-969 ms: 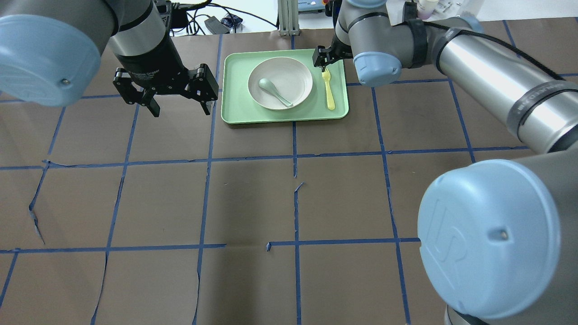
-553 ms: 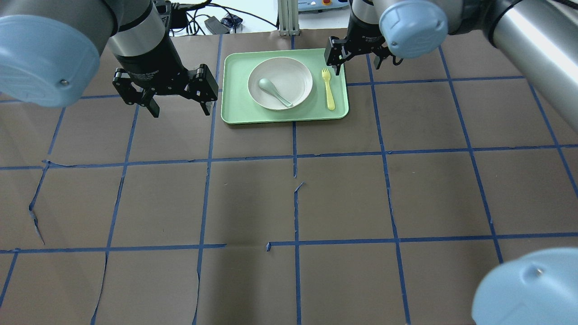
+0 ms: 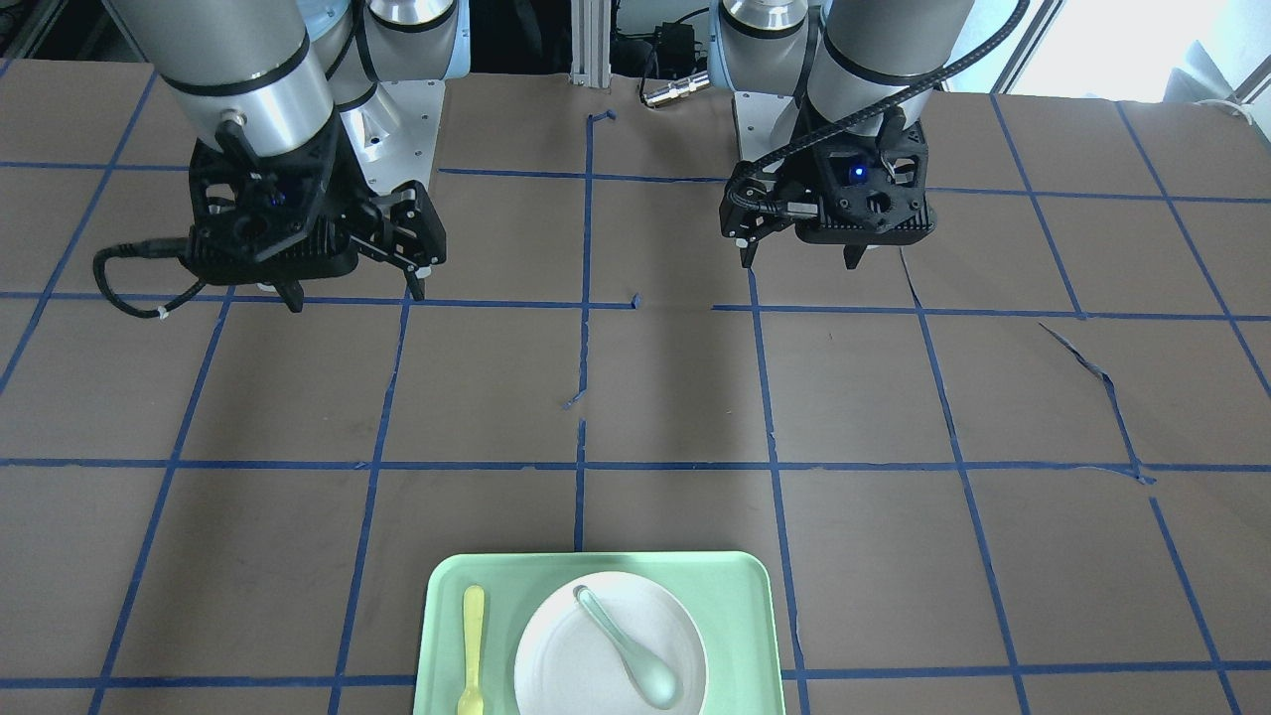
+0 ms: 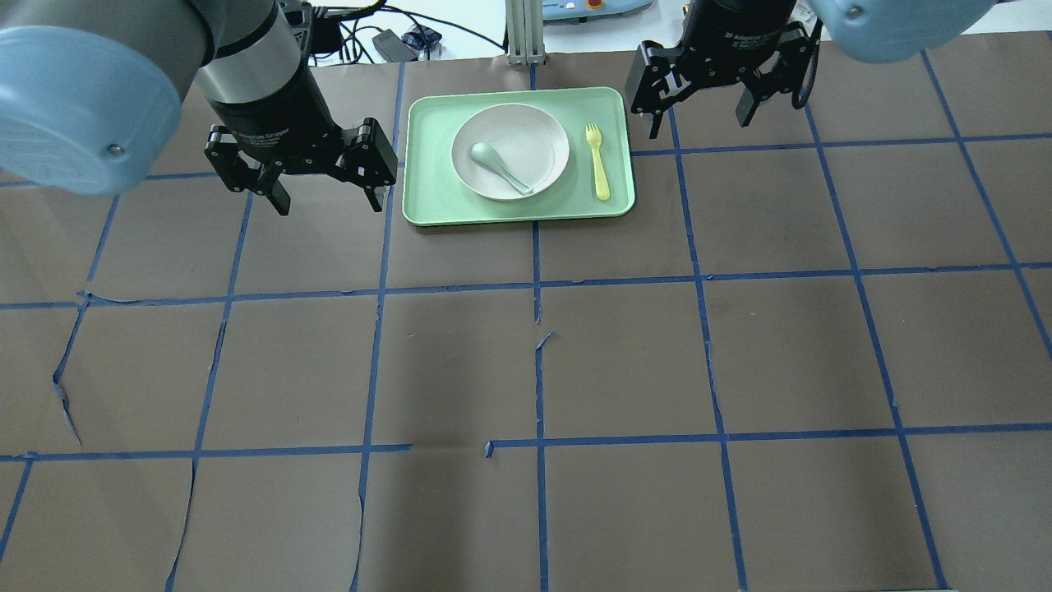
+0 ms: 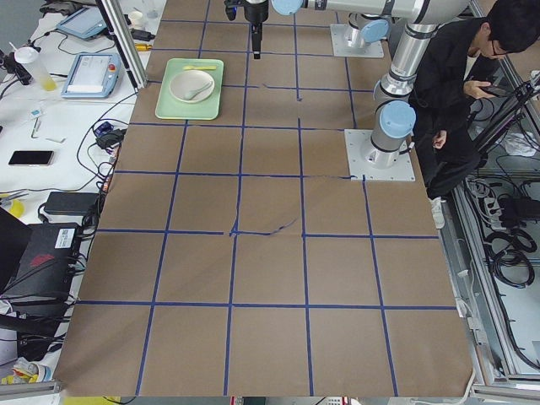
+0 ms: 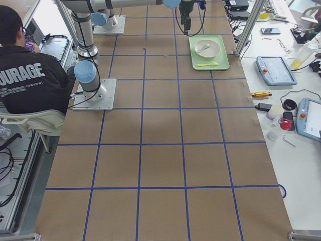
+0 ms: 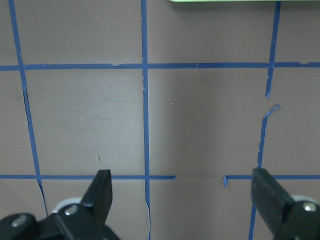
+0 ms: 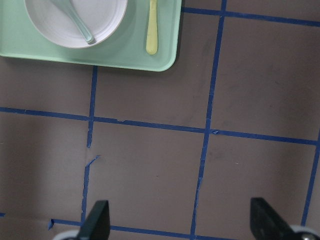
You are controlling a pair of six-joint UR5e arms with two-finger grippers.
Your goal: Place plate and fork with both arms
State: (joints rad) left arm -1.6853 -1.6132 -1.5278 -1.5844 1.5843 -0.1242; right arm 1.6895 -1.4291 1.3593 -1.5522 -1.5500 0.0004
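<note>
The plate (image 4: 530, 127) sits in the middle of a mint-green tray (image 4: 421, 177) at the far side of the surface (image 4: 625, 353), a brown sheet crossed by blue tape (image 4: 460, 288) in a grid. A grey-green spoon (image 4: 500, 167) lies in the plate, its bowl to the left and its handle running toward the near right rim, so it covers part of the plate's floor. The fork (image 4: 599, 164) lies flat on the tray, just right of the plate and apart from it, tines pointing away from the robot and close to the tray's right rim. The left hand (image 4: 327, 196) hovers off the tray's left edge with its fingers wide apart and holds nothing; its wrist view shows only bare surface and a sliver of the tray. The right hand (image 4: 699, 125) hangs beyond the tray's far right corner, fingers also spread and empty. Cables (image 4: 362, 33) lie past the far edge, and a person (image 6: 30, 75) in black sits behind the robot's base. A second ago the right hand was over the tray at the fork's tines; since then it has pulled away to the right and off the tray. The fork, plate and spoon lie where they lay then, and the left hand has not moved.
</note>
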